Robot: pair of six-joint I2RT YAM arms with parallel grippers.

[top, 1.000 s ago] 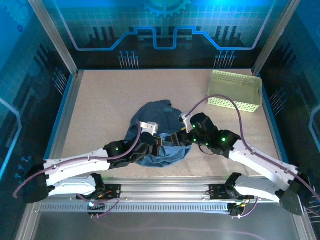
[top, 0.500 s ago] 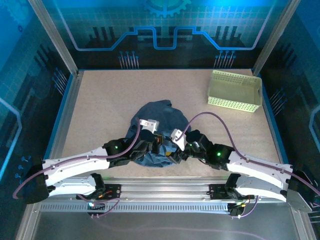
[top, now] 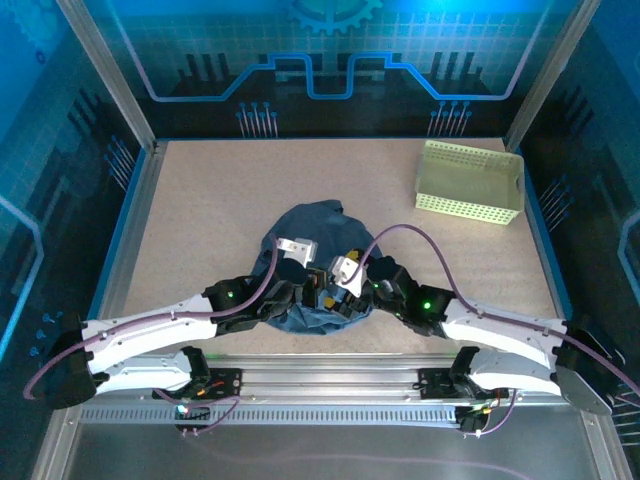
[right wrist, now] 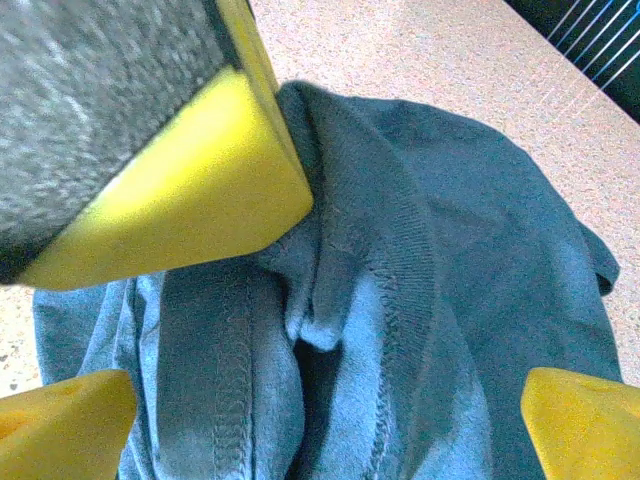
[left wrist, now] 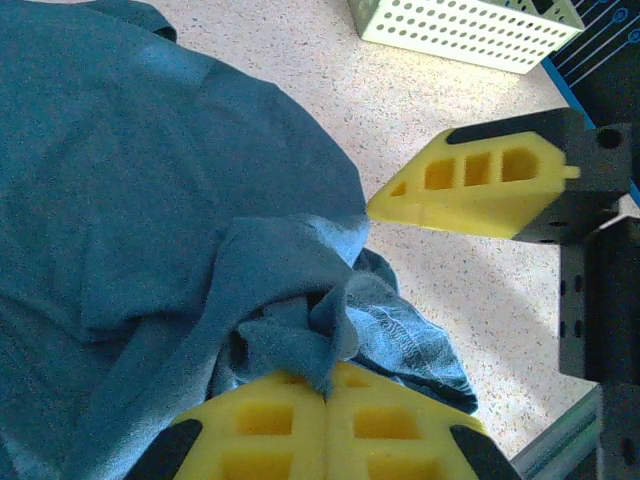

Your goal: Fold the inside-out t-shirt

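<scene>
Overhead view: the inside-out t-shirt (top: 318,228), dark slate-blue and crumpled into a rounded heap, lies on the speckled bench (top: 200,200) near the middle of its near half. A pale yellow-green perforated basket (top: 470,182) stands well apart from it, at the far right corner. Both arms reach inward over the near edge of the garment, so that the left claw (top: 322,288) and the right claw (top: 345,296) sit just beside each other above the fabric.

Left wrist view: the left claw (left wrist: 327,410) has its two yellow pads pressed together, and a bunched ridge of the t-shirt (left wrist: 150,200) rises into the seam between them, so it is clamped on the cloth. A paler, stitched layer spills out to the right of the pinch. One yellow finger (left wrist: 480,190) of the right claw hangs above the bench just past the cloth's edge, and the basket (left wrist: 470,30) lies along the top of the frame.

Right wrist view: the right claw (right wrist: 320,415) has its fingers spread far apart, one at each lower corner, with nothing between them but the t-shirt (right wrist: 480,260) lying below. Exposed seam stitching and a ribbed band run down the folds. A yellow finger (right wrist: 190,190) of the left claw fills the upper left, against the cloth.
</scene>
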